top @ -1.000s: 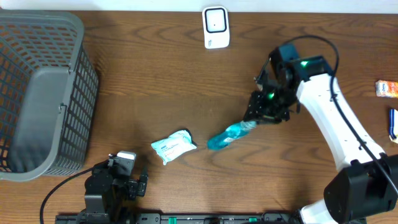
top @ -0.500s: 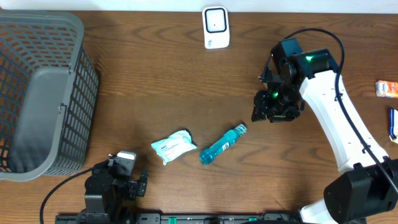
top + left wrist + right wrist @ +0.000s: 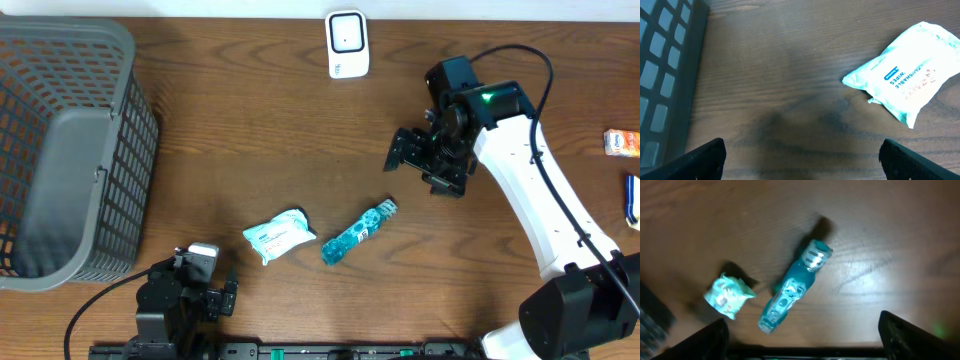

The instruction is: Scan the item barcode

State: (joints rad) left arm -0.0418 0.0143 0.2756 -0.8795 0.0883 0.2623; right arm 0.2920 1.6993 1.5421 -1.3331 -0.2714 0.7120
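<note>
R pincer (image 3: 420, 167) wide, empty; blue bottle (image 3: 358, 232) lies flat, apart, btwn it & wipes pack (image 3: 280, 236).

The right arm (image 3: 545, 200) has smooth white link shells between black joint housings and ends in a bulky black base (image 3: 575, 310) at the near right. A small green light (image 3: 490, 98) glows on its black wrist block, where a thin black cable (image 3: 525, 58) loops. The right gripper (image 3: 422, 167) is black and angular. The left arm (image 3: 170, 305), near left, is all black and topped by a pale grey block (image 3: 203, 252), with a second black cable (image 3: 100, 295) curving leftward. In both wrist views the fingertips (image 3: 702, 157) are blurred dark wedges.
</note>
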